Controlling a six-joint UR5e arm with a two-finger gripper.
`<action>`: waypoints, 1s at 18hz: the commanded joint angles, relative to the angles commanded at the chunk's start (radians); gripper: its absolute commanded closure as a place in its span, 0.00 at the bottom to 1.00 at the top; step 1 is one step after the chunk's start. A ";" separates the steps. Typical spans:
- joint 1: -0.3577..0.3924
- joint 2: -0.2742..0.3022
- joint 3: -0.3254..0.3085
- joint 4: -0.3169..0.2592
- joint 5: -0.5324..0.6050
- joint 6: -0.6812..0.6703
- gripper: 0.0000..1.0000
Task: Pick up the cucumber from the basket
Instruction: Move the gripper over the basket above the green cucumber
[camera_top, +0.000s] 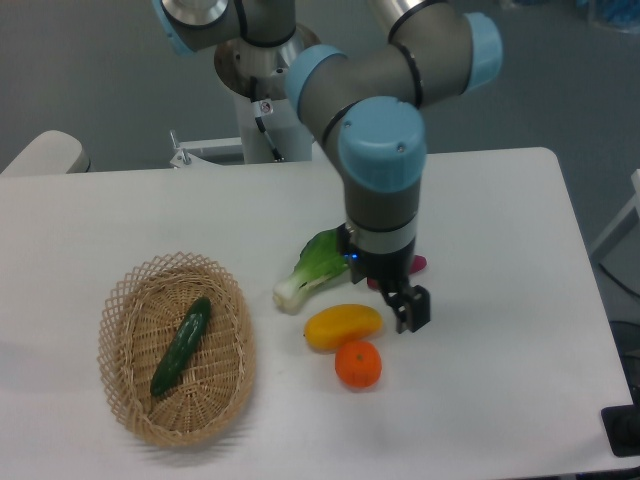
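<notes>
The dark green cucumber (181, 345) lies lengthwise inside the tan wicker basket (125, 400) at the front left of the white table. My gripper (407, 312) hangs over the table's middle, well to the right of the basket, just right of the yellow fruit (342, 326). It holds nothing that I can see. Only one dark finger (413, 308) shows clearly, so whether the jaws are open or shut does not show.
A bok choy (312, 268) lies left of the gripper. An orange (358, 364) sits below the yellow fruit. A red-pink item (418, 264) peeks out behind the wrist. The arm's base (262, 75) stands at the table's back edge.
</notes>
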 joint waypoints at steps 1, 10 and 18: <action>-0.015 0.002 -0.026 0.012 -0.002 -0.071 0.00; -0.193 -0.009 -0.109 0.097 -0.012 -0.591 0.00; -0.284 -0.067 -0.209 0.241 -0.023 -0.789 0.00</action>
